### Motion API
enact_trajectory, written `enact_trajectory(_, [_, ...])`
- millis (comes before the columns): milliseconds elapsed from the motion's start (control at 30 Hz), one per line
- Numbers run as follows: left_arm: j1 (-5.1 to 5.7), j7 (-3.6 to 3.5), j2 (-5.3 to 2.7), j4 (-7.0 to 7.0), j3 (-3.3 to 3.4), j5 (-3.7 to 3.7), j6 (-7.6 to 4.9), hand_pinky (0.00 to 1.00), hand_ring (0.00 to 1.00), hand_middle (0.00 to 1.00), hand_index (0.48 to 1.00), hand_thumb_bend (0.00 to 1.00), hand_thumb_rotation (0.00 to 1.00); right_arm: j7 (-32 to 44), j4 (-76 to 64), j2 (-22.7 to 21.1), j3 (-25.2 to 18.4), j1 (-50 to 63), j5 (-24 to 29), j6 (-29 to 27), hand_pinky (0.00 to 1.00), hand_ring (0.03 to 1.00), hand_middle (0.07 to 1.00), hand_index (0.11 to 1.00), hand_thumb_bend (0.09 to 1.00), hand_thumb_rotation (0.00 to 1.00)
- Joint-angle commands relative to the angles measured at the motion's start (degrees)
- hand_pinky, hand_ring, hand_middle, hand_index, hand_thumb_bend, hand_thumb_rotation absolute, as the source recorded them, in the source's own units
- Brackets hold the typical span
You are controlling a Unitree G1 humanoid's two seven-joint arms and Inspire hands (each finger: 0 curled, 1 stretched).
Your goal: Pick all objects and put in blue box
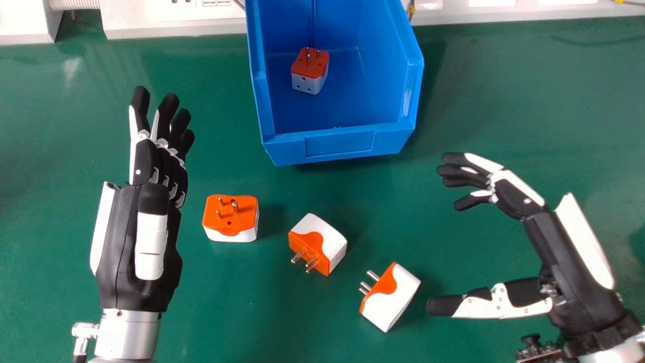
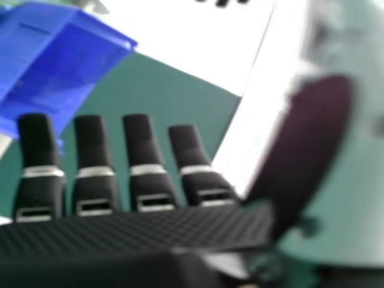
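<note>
One orange-and-white plug adapter (image 1: 310,73) sits inside the blue box (image 1: 332,146), prongs up. Three more rest on the green tabletop (image 1: 242,302) on the robot's side of it: the left adapter (image 1: 231,217) stands prongs up, just beside the left hand (image 1: 146,164); the middle adapter (image 1: 317,242) lies on its side, prongs toward the robot; the right adapter (image 1: 390,297) is tilted over, prongs toward the left, near the right hand's thumb (image 1: 501,302).

The left hand's fingers are extended and slightly spread — nothing in them. The right hand (image 1: 549,242) has its fingers gently bent, thumb well apart from them, also holding nothing. Beyond the tabletop — a white panel (image 1: 171,25).
</note>
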Motion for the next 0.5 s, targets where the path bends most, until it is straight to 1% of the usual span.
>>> enact_trajectory(0, [-0.01,-0.08,0.17,-1.24,0.27,-0.21,-0.63,1.00,0.99,1.00,1.000,0.91,0.92,-0.2,-0.6,-0.6,-0.2,-0.1,-1.4,0.1,0.62,0.754,0.784,0.821,0.958,0.47])
enact_trajectory(167, [-0.04,0.07,0.19,-1.06,0.38,0.02,-0.81,1.00,0.99,1.00,1.000,0.91,0.92,0.4,-1.2,-1.0,0.5,0.9,-3.4,1.4,0.63,0.766,0.801,0.833,0.986,0.38])
enact_trajectory(367, [-0.17,0.18,0.16,-0.90,0.37,0.25,-0.99,1.00,0.99,1.00,1.000,0.91,0.92,0.9,-2.4,-1.6,0.6,1.3,-3.6,2.9,0.63,0.780,0.819,0.845,0.999,0.36])
enact_trajectory(467, [-0.12,0.15,0.25,-1.04,0.40,0.23,-1.00,1.00,0.99,1.00,1.000,0.90,0.92,1.2,-1.0,-2.3,0.6,0.6,-2.5,1.9,0.63,0.787,0.828,0.852,1.000,0.37])
